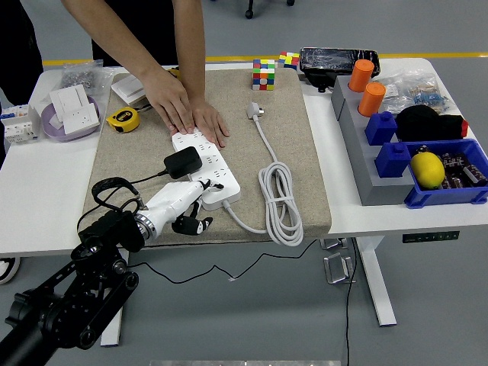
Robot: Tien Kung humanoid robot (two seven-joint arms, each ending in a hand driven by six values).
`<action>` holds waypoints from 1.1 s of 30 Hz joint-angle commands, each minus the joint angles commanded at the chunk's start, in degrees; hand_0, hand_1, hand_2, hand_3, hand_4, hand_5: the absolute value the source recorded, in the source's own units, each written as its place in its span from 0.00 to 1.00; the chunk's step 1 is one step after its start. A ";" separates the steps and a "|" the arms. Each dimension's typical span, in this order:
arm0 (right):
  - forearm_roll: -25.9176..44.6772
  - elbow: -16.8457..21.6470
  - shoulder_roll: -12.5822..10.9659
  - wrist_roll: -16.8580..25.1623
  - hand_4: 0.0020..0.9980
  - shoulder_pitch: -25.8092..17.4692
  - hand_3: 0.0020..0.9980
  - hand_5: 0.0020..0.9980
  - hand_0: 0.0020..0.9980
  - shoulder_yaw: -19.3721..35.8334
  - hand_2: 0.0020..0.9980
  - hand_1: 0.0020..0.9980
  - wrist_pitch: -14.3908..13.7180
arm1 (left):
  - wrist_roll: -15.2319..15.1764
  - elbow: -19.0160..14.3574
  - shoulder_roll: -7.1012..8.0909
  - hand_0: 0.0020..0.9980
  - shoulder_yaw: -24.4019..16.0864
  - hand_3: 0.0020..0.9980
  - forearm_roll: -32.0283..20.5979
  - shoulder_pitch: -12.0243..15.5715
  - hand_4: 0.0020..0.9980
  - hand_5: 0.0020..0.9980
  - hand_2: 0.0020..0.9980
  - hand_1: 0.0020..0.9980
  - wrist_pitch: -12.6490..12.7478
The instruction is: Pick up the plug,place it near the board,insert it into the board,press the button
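With the black plug [183, 162] already seated in the white board [206, 168] near the counter's [30, 191] front-left edge, the left hand [185, 201], index finger extended and grasping nothing, should press straight down on the button while the person's hands [187, 110] steady the board's far end.
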 joint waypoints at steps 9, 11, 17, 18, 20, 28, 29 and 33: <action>-0.04 0.07 -0.11 -0.01 1.00 0.04 0.82 1.00 1.00 -0.10 0.80 0.87 -0.05 | -0.19 1.43 0.03 0.14 -0.44 0.88 0.00 -0.10 0.65 0.00 0.17 0.00 0.33; 0.01 0.04 -0.12 -0.04 1.00 -0.01 0.82 1.00 1.00 -0.21 0.80 0.87 -0.03 | -0.14 1.47 -0.01 0.14 -0.46 0.88 0.00 -0.15 0.64 0.00 0.17 0.00 0.23; 0.00 0.05 -0.16 -0.04 1.00 -0.08 0.82 1.00 1.00 -0.23 0.80 0.87 -0.02 | -0.10 1.82 -0.01 0.14 -0.32 0.88 0.00 -0.18 0.64 0.00 0.17 0.00 0.10; 0.00 0.05 -0.17 -0.04 1.00 -0.08 0.82 1.00 1.00 -0.23 0.80 0.87 -0.02 | -0.11 1.95 -0.01 0.14 -0.27 0.88 0.00 -0.21 0.64 0.00 0.17 0.00 0.12; 0.00 0.04 -0.18 -0.04 1.00 -0.07 0.82 1.00 1.00 -0.18 0.80 0.87 -0.02 | -0.10 2.20 -0.04 0.14 -0.21 0.88 0.00 -0.30 0.64 0.00 0.17 0.00 0.11; 1.18 0.03 -0.15 0.27 1.00 0.05 0.82 1.00 1.00 0.68 0.80 0.87 0.27 | 0.01 2.88 0.13 0.14 0.65 0.87 0.00 -0.46 0.65 0.00 0.17 0.00 -0.31; 1.29 0.02 -0.15 0.30 1.00 0.05 0.82 1.00 1.00 0.79 0.80 0.87 0.28 | -0.02 2.90 0.10 0.14 0.68 0.87 0.00 -0.40 0.65 0.00 0.17 0.00 -0.23; 0.59 0.01 -0.11 0.16 1.00 0.14 0.82 1.00 1.00 0.45 0.80 0.87 0.08 | -0.26 2.41 -0.14 0.14 0.15 0.87 0.00 -0.19 0.65 0.00 0.17 0.00 0.49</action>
